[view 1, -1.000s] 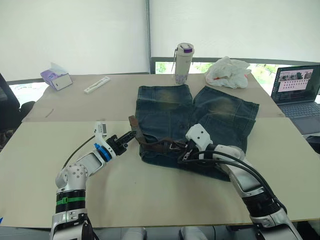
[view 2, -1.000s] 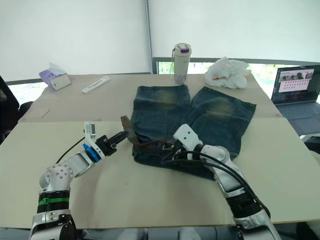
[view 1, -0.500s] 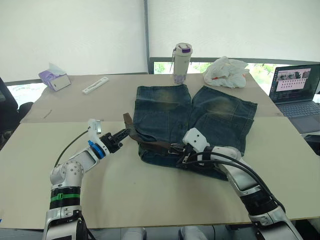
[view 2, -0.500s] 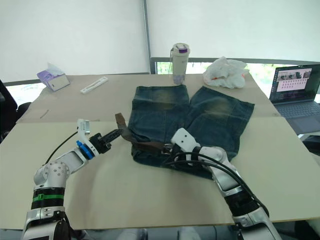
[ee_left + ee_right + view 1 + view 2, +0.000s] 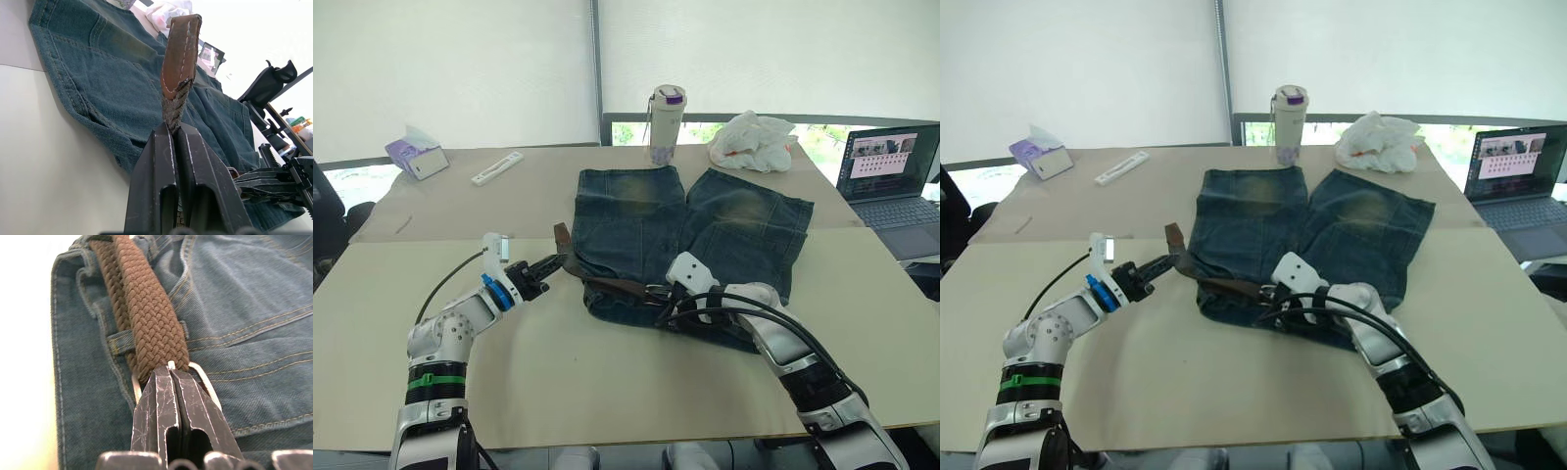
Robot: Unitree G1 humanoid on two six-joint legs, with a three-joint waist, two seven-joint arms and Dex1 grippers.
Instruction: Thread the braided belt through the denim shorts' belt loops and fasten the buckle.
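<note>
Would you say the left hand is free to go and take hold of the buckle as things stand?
Probably not: the left hand is shut on the braided belt's leather tip, and the buckle sits across the denim shorts at the right hand, which grips the belt there.

1. The left hand (image 5: 551,264), clamped on the leather-tipped end of the dark olive-brown braided belt (image 5: 607,284), has drawn away from the dark blue denim shorts (image 5: 705,220).
2. More strap now lies clear of the shorts' waistband corner.

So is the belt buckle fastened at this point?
No. The braided belt's leather tip is held out beside the denim shorts in the left pincer, far from the buckle at the right pincer.
</note>
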